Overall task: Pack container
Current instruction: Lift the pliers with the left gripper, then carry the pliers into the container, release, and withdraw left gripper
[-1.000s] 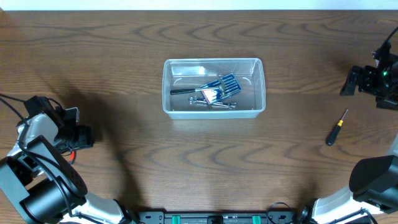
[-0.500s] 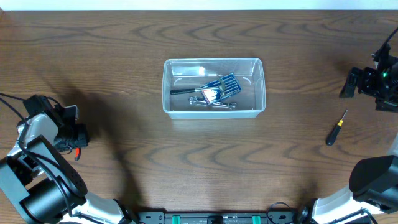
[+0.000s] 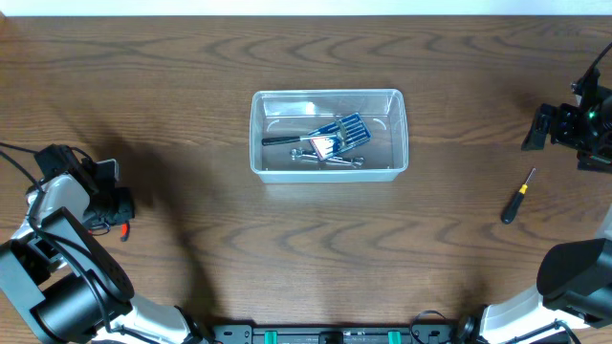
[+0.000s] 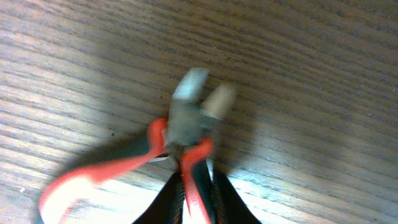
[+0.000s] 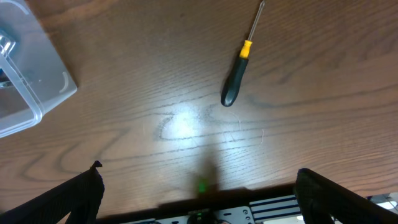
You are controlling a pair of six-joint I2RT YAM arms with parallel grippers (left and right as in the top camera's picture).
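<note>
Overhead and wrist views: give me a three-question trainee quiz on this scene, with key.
1. True or false: the screwdriver lies inside the container.
2. In the left wrist view, the pliers have handles of which colour? A) red B) green C) blue
3. Fill in: the right claw is ___ (open or shut).

Key: 1 false, it lies outside, to the container's right in the overhead view. 2 A. 3 open.
</note>
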